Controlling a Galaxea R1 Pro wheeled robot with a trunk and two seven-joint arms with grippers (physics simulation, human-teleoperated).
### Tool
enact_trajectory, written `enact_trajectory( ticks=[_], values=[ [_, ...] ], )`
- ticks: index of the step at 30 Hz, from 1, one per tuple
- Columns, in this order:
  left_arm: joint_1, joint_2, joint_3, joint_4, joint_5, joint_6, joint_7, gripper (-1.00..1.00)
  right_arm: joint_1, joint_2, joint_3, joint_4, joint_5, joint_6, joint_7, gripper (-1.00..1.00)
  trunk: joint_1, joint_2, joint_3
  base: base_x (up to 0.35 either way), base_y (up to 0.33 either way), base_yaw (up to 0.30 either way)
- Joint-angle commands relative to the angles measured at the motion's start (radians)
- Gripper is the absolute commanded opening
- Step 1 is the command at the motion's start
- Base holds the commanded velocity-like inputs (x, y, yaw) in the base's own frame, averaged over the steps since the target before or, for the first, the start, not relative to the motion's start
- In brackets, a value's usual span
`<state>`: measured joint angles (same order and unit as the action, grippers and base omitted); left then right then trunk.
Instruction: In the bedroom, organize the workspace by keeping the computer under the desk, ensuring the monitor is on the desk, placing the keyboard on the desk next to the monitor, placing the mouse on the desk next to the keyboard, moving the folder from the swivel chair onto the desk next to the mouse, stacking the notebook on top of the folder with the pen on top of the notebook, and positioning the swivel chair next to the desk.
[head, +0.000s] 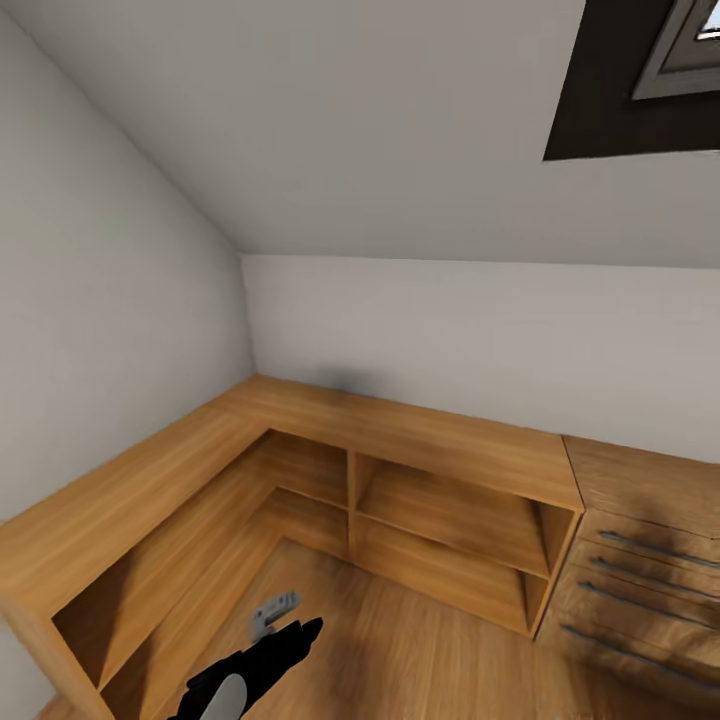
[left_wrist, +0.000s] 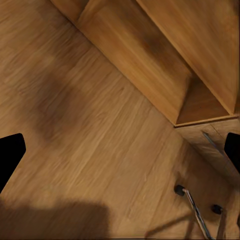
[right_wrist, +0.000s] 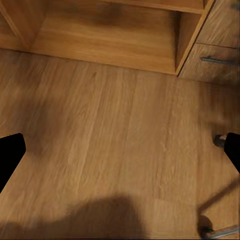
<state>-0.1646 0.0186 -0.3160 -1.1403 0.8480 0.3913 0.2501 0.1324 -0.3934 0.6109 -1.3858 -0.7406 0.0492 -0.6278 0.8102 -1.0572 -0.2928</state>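
Observation:
I face a corner of low light-wood shelving. The desk, computer, monitor, keyboard and blue folder are out of view. Of the swivel chair I see only chrome base legs and black castors (left_wrist: 180, 189), low on the wood floor, and another castor (right_wrist: 219, 140) beside the right finger. My left gripper (left_wrist: 120, 155) hangs open over bare floor, its black fingertips (left_wrist: 10, 155) at the picture's edges. My right gripper (right_wrist: 120, 152) is also open over the floor, holding nothing. In the head view the left arm's tip (head: 275, 612) reaches in low, in front of the shelves.
An L-shaped light-wood shelf unit (head: 400, 430) with open compartments fills the corner under a sloped ceiling. A drawer unit (head: 640, 560) with metal handles adjoins it at the right. A dark-framed roof window (head: 640, 80) sits at the upper right. Wood floor (head: 400, 640) lies ahead.

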Motion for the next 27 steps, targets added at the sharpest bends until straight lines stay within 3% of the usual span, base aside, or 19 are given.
enact_trajectory(
  ticks=[1,18,27],
  values=[
    [0.000,0.001,-0.004,-0.002,0.011,0.000,0.010,1.00,-0.001,0.000,0.002,0.000,-0.002,0.005,-0.006,1.00,0.000,-0.001,-0.001,0.000,0.218,-0.299],
    [0.000,0.001,-0.010,-0.002,0.009,0.000,0.011,1.00,0.002,-0.005,0.003,0.019,-0.002,0.004,0.002,1.00,0.000,-0.001,-0.001,0.067,0.262,-0.299],
    [0.000,0.001,-0.010,-0.002,0.009,0.000,0.011,1.00,0.003,-0.007,0.003,0.019,-0.005,0.004,0.003,1.00,0.000,-0.001,-0.001,0.152,0.079,-0.299]
  ],
)
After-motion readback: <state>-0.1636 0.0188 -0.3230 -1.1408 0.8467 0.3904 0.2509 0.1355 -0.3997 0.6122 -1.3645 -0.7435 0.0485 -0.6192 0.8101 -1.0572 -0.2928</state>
